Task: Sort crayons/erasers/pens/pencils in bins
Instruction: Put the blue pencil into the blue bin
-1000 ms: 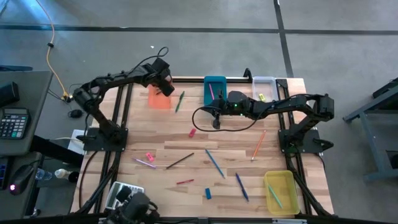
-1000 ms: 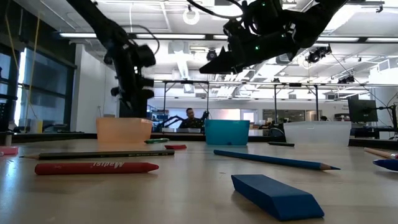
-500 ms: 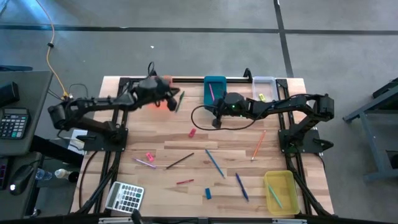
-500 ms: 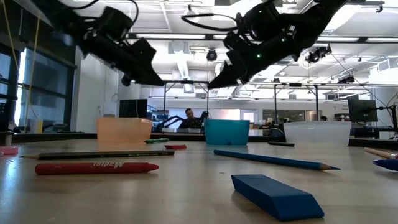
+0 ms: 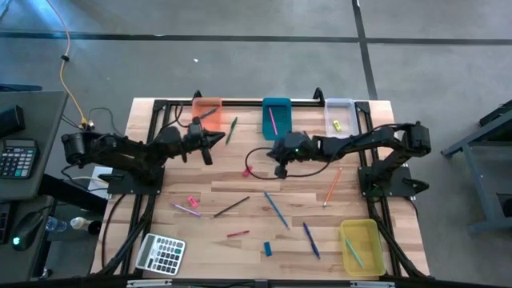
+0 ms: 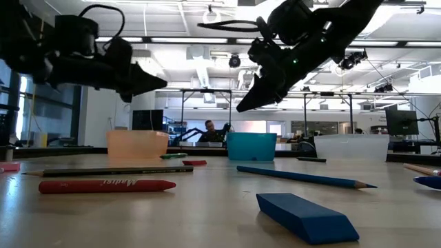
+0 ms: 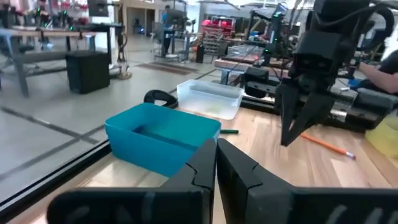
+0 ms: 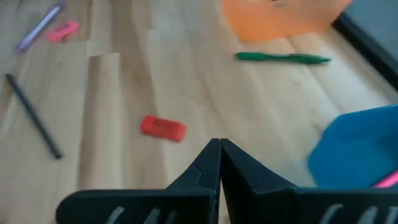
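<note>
pale wooden planks make up the table (image 5: 240, 188), which is ringed by a black frame on a grey floor. along its far edge three bins are lined up: an orange bin (image 5: 207, 106), a teal bin (image 5: 277, 117) with a pink pencil (image 5: 272, 120) inside, and a clear bin (image 5: 338, 114) holding a small yellow eraser (image 5: 336, 124). a yellow bin (image 5: 361, 246) is set at the near right corner with a teal pen (image 5: 353, 252) lying in it. the left gripper (image 5: 214, 139) is held above the table just in front of the orange bin, its fingers pressed together on nothing (the wrist view shows them meeting tip to tip). the right gripper (image 5: 279, 170) is hung over the middle of the table, fingers likewise pressed together and empty, close to a red eraser (image 5: 247, 170). a green pencil (image 5: 231, 130) is seen between the orange and teal bins. pencils, pens and erasers are scattered loose over the near half, among them an orange pencil (image 5: 333, 186), a blue pencil, a blue pen, a blue eraser (image 5: 268, 249) and a pink eraser (image 5: 192, 202). a grey calculator (image 5: 163, 254) is left at the near left corner.
</note>
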